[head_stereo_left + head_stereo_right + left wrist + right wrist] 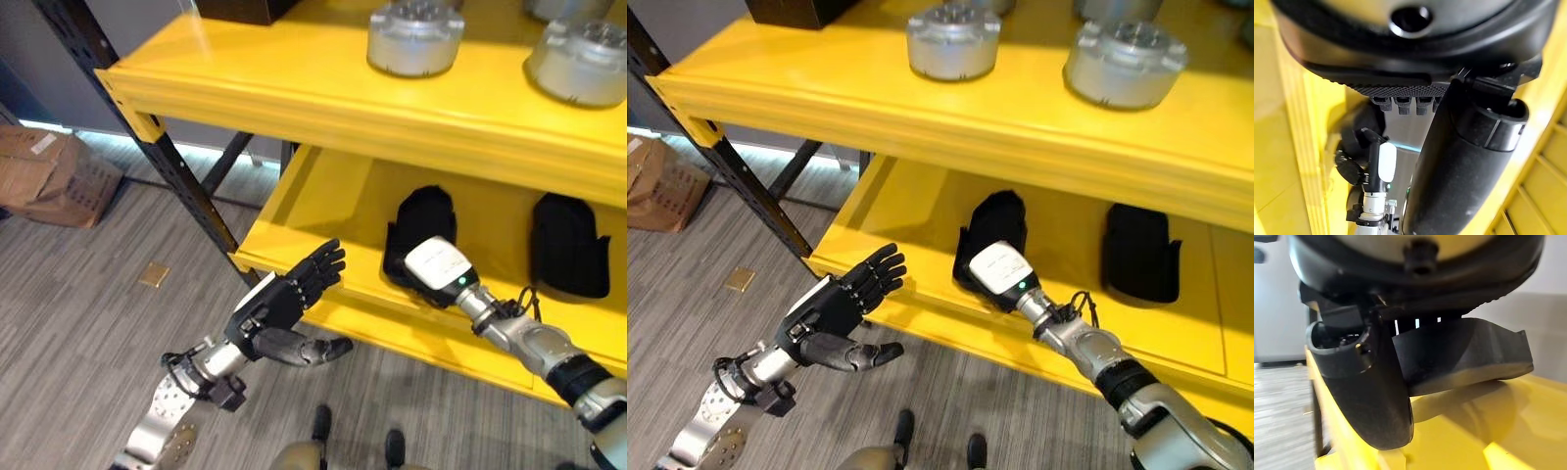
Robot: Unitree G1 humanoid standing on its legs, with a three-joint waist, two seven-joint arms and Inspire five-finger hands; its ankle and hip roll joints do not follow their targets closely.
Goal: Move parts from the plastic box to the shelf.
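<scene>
Yellow shelf (323, 108) stands on grey floor (78, 323).

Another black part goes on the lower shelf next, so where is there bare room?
Bare yellow lies between the two black parts, and left of the part under the right hand. The open left hand hovers off the lower shelf. The top shelf's silver parts sit closer.

I am seeing no readable text, label or number anywhere; the cardboard box (49, 176) label is showing too blurred.
</scene>
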